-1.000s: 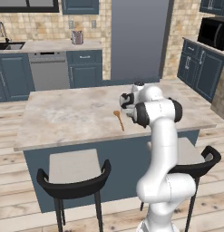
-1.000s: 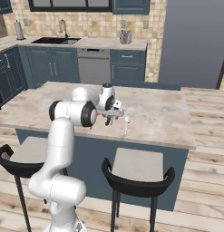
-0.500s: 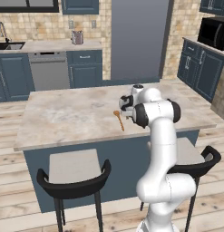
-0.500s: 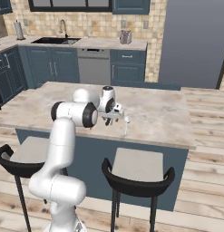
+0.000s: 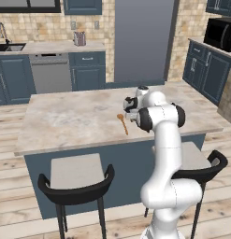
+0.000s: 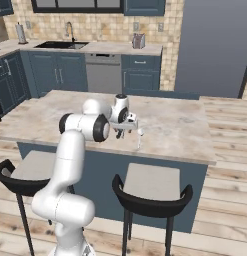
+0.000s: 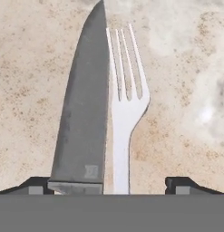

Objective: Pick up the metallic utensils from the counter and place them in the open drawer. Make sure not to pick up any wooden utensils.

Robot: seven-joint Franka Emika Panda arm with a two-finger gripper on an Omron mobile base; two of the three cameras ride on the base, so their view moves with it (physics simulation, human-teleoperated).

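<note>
In the hand view a grey broad-bladed knife (image 7: 84, 118) and a silvery fork (image 7: 124, 108) lie side by side on the beige marbled counter (image 7: 186, 81). They are close below my gripper (image 7: 109, 185), which is open with a fingertip on either side of the pair. From the left base camera, the gripper (image 5: 130, 112) hangs low over the counter (image 5: 65, 116), just right of the orange-brown wooden spoon (image 5: 122, 123). The right base camera shows the gripper (image 6: 126, 131) and a silvery utensil tip (image 6: 139, 138) beside it. The open drawer is out of view.
Two black-framed stools (image 5: 77, 177) (image 6: 152, 187) stand along the island's near side. Beyond the island are a wall counter with a sink (image 6: 62, 45), a toaster (image 5: 79, 38) and a tall grey fridge (image 5: 142, 39).
The hand has sunk a little closer to the counter over the knife and fork. The utensils have not moved.
</note>
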